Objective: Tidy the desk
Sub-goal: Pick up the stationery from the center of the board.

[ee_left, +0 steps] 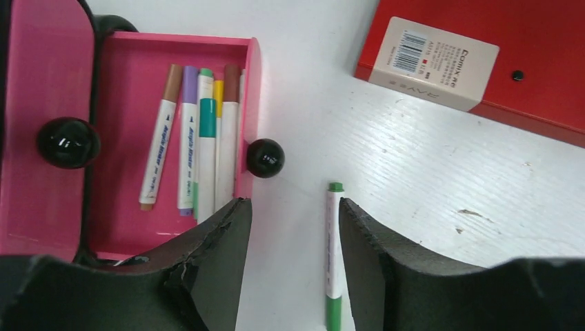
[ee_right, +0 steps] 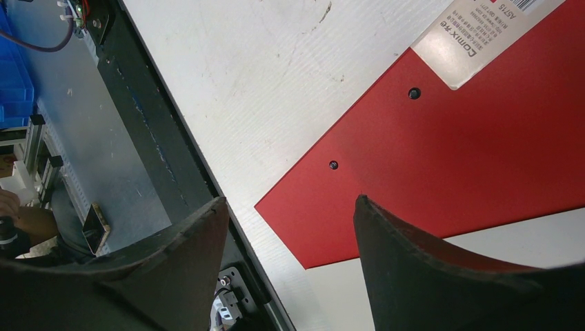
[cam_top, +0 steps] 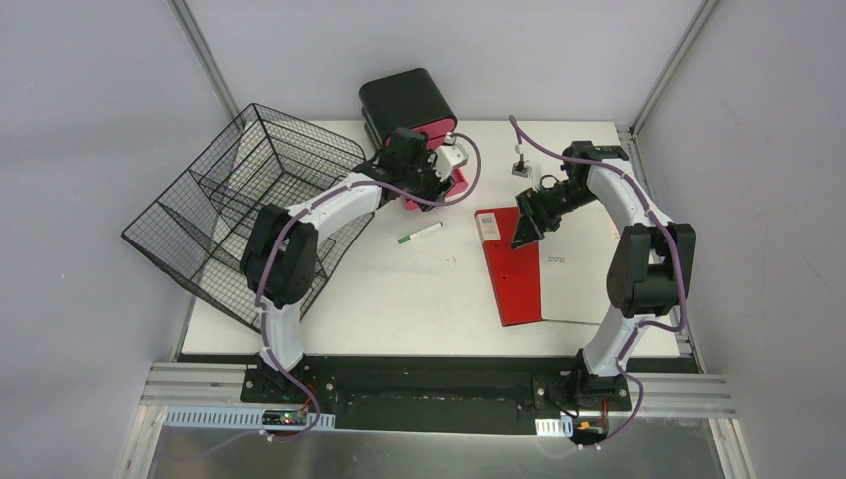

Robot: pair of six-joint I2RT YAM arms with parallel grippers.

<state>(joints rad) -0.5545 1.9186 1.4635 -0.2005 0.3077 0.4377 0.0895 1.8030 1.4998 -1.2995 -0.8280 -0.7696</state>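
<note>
The white desk holds a green-capped marker near its middle. My left gripper is open and empty, hovering by the open pink drawer of a black organizer. In the left wrist view the marker lies on the desk between my open fingers, close to the right one. The drawer holds several markers. My right gripper is open and empty above a red-and-white notebook. It also shows in the right wrist view over the red cover.
A black wire basket lies tipped at the desk's left edge. The small grey and black object at the back right is my right arm's wrist camera. The notebook's label is near the marker. The desk's black front rail runs along its front edge.
</note>
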